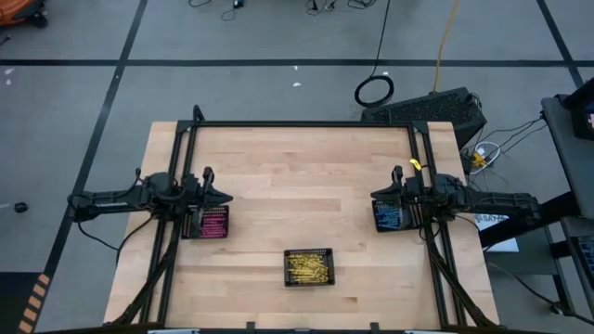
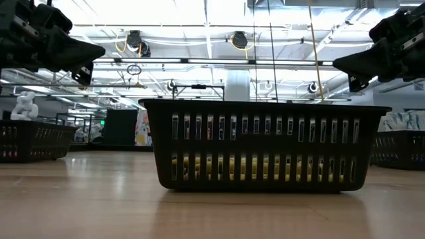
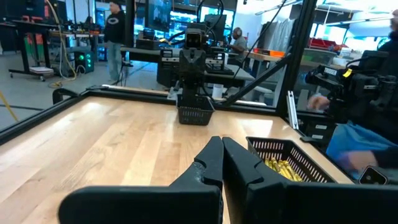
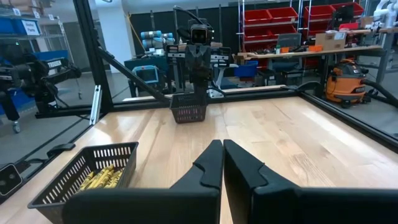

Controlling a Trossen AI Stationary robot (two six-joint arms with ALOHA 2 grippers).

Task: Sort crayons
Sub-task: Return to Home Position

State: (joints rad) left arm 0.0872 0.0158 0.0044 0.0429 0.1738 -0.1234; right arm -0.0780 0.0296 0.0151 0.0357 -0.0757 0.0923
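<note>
Sorting is looking finished, as far as I can judge. No loose sticks are showing on the pale wooden counter [image 1: 297,167].

- The thin yellow crayons [image 1: 309,266] are lying together in the black mesh rectangular bin [image 2: 265,143] at the front middle of the counter.
- The pink-red crayons [image 1: 213,224] are sitting in a second black mesh bin [image 4: 188,114] at the left side.
- The blue crayons [image 1: 388,217] are sitting in a third black mesh bin [image 3: 195,115] at the right side.
- Colours are not appearing mixed from above, though single sticks are too small to check.

What is left, by my reading: only parking the arms.

The left claw [image 3: 221,144] is hanging above the counter at the inner edge of the pink-red bin, fingers pressed together, gripping nothing. The right claw [image 4: 222,148] is mirroring it at the blue bin, fingers likewise together and empty. The two are pointing at each other across the counter. The yellow crayons are lying well apart from either claw, between the two and nearer the front edge.
</note>
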